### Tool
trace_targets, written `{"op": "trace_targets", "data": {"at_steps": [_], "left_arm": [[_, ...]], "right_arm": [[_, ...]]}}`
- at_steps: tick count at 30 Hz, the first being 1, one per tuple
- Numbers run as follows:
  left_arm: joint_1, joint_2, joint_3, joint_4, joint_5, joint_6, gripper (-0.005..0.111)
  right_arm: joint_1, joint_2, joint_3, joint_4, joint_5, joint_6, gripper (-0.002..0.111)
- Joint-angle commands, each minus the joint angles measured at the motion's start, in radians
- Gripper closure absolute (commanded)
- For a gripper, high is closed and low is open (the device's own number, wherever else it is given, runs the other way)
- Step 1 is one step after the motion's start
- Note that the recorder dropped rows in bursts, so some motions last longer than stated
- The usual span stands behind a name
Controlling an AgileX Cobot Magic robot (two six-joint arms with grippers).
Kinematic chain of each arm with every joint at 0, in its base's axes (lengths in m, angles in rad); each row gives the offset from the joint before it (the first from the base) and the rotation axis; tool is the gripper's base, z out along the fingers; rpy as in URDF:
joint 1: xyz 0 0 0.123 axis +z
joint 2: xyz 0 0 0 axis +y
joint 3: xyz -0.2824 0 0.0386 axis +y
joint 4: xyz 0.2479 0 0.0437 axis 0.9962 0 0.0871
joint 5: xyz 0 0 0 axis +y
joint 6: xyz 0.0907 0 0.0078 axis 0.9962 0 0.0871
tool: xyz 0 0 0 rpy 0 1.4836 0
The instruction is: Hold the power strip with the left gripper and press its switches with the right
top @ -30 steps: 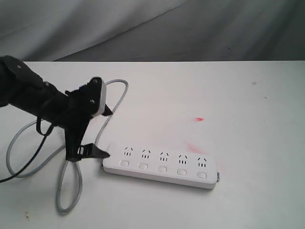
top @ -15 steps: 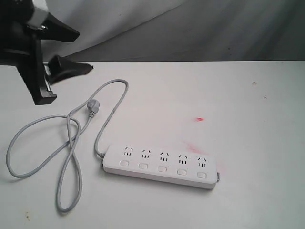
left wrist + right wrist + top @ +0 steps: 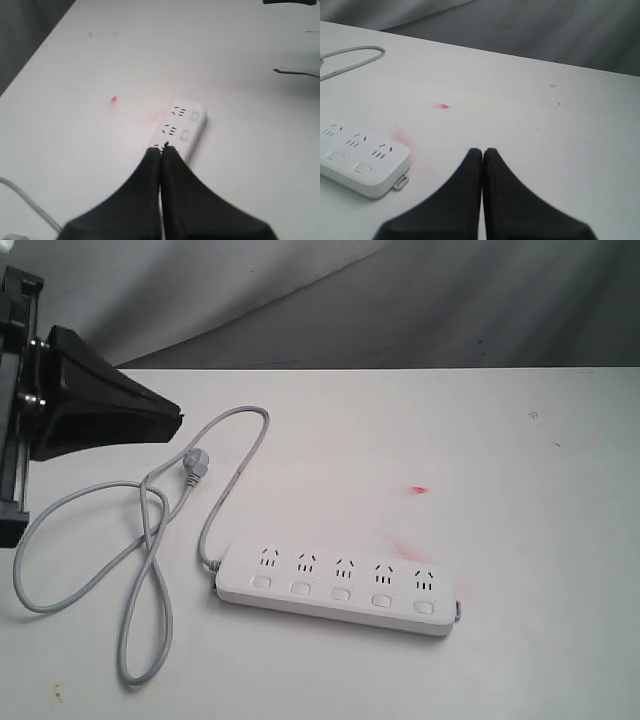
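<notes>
The white power strip [image 3: 340, 592] lies flat on the table near the front, with its row of several switches [image 3: 340, 594] along its near edge. Its grey cord [image 3: 150, 540] loops to the left and ends in a plug [image 3: 195, 466]. My left gripper [image 3: 176, 420] hangs high at the far left, shut and empty, well away from the strip. In the left wrist view its shut tips [image 3: 160, 149] cover part of the power strip [image 3: 184, 129]. My right gripper [image 3: 482, 150] is shut, holds nothing, and hovers over bare table beside the power strip's end [image 3: 365, 160].
A red smear [image 3: 418, 490] marks the white table [image 3: 500, 460] beyond the strip. A grey cloth backdrop [image 3: 400, 300] hangs behind the table's far edge. The right arm does not show in the exterior view.
My left gripper has risen from the strip's cord end, up and to the far left, and its jaws have gone from open to shut. The strip and cord have not moved.
</notes>
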Motion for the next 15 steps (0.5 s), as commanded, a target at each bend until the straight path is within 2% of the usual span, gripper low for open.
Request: {"op": "trace_targets", "data": {"at_steps": [1, 8, 12, 15], "left_arm": [[0.0, -0.007, -0.001, 0.015, 0.017, -0.018, 0.107], [-0.004, -0.031, 0.01, 0.055, -0.118, -0.049, 0.107], [-0.004, -0.146, 0.099, 0.044, -0.28, -0.197, 0.107], [-0.004, -0.269, 0.215, 0.044, -0.452, -0.199, 0.107]], "right_arm": [[-0.006, -0.004, 0.003, -0.012, -0.003, 0.0, 0.108], [-0.006, -0.004, 0.003, -0.012, -0.003, 0.0, 0.108], [-0.006, -0.004, 0.003, -0.012, -0.003, 0.0, 0.108], [-0.006, -0.004, 0.003, -0.012, -0.003, 0.0, 0.108]]}}
